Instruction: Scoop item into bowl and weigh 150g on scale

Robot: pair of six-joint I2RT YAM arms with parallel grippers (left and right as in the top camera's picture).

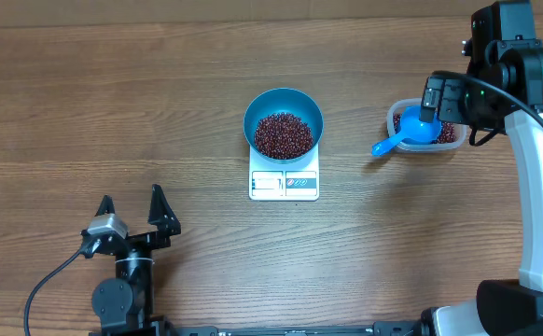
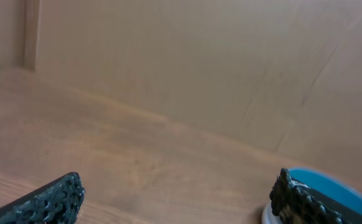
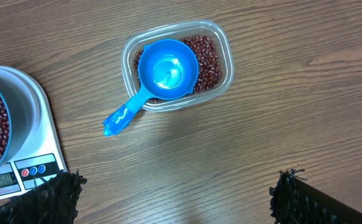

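Note:
The blue bowl (image 1: 284, 105) stands on the white scale (image 1: 284, 184) at the table's middle, holding a heap of red-brown beans (image 1: 284, 136). More beans (image 3: 209, 57) lie in a clear tub (image 3: 226, 68), with a blue scoop (image 3: 167, 70) resting in it, handle over the rim toward the scale. My right gripper (image 1: 444, 103) hovers above the tub, open and empty; in the right wrist view its jaws (image 3: 175, 196) stand wide apart over bare wood. My left gripper (image 1: 132, 198) is open near the front left, far from the bowl (image 2: 339, 190).
The scale's display and buttons (image 3: 19, 174) face the table's front edge. A wooden wall (image 2: 199, 56) rises behind the table. The right arm's white base (image 1: 542, 215) stands at the right edge. Bare wood lies between the left gripper and the scale.

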